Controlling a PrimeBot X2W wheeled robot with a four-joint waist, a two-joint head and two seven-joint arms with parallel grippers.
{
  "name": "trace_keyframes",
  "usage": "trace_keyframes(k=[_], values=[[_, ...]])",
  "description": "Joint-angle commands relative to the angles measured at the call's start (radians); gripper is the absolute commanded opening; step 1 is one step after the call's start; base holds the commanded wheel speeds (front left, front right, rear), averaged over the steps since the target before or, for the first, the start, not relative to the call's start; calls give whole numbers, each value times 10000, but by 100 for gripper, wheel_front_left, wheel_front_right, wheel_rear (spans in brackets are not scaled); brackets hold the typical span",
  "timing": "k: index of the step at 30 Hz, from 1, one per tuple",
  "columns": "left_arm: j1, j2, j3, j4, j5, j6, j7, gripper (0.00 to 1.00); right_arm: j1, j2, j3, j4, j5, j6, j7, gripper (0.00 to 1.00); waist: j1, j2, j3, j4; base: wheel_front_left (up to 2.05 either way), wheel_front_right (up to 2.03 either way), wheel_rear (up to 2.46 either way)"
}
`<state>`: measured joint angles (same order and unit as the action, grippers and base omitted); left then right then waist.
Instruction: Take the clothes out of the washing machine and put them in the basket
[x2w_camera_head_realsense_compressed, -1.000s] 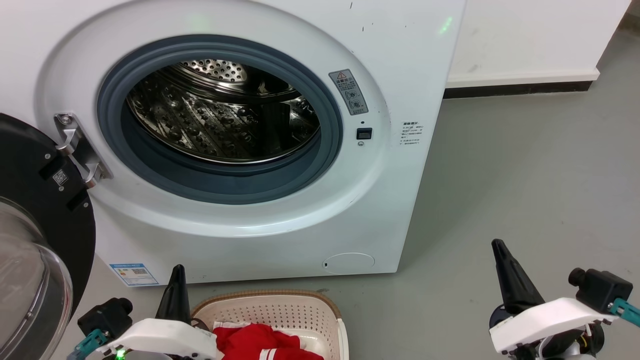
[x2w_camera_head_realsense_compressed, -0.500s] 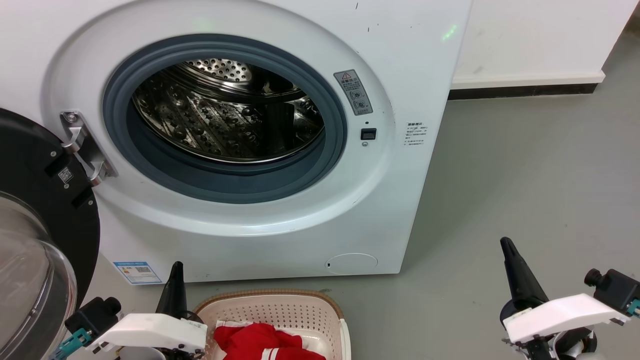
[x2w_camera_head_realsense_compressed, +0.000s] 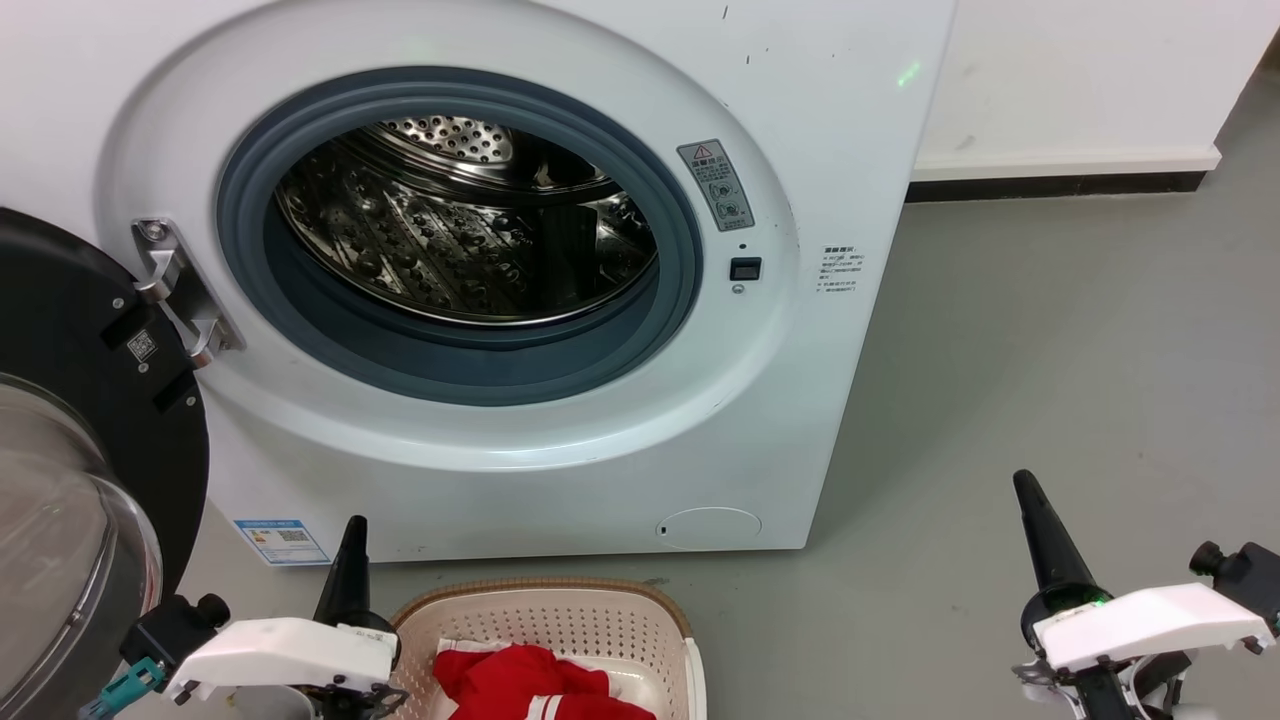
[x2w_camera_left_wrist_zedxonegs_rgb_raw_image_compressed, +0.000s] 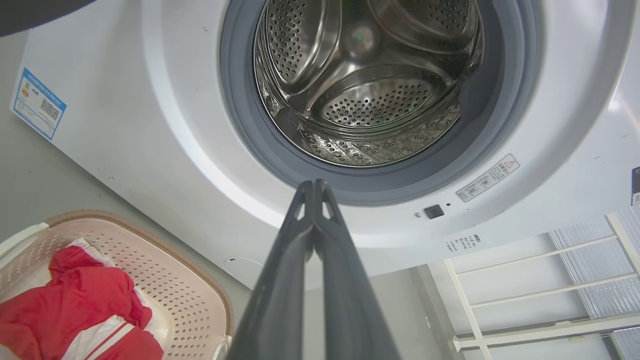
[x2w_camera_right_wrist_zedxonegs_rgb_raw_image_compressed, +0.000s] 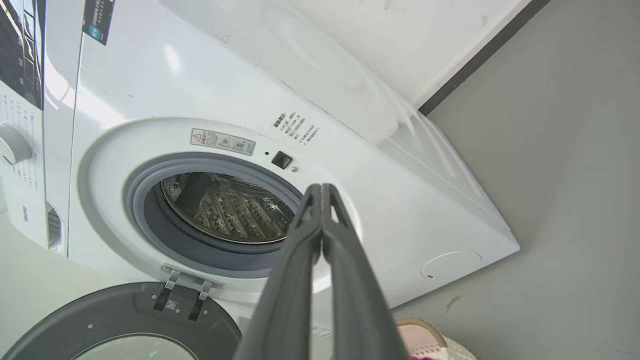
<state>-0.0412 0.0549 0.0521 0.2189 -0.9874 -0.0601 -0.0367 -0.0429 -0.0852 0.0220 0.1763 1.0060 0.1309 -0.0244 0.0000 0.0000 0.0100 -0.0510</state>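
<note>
Left gripper (x2w_camera_left_wrist_zedxonegs_rgb_raw_image_compressed: 314, 186) and right gripper (x2w_camera_right_wrist_zedxonegs_rgb_raw_image_compressed: 320, 189) are both clenched tight, fingertips touching, empty.

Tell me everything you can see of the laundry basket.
The basket is cream-white plastic with rounded corners, its walls pierced with rows of small holes and its rim banded in a brown woven-look strip. It stands upright on the grey floor just in front of the washing machine, apart from it. Red clothes with white stripes lie bunched inside. Its near part is cut off by the picture's edge.
</note>
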Motion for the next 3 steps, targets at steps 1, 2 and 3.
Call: trace_keyframes(k=[1,2,3], values=[[-228,16,73,-53,-296,-71,74,0,-277,-66,-55,-40,314,0,36,0,0,0,-1,11,0,0,0],[-239,14,84,-49,-413,-88,97,0,-285,-66,-68,-27,441,0,48,0,0,0,-2,18,0,0,0],[-248,14,96,-43,-523,-104,132,0,-291,-68,-81,-15,566,0,67,0,0,0,-3,25,0,0,0]])
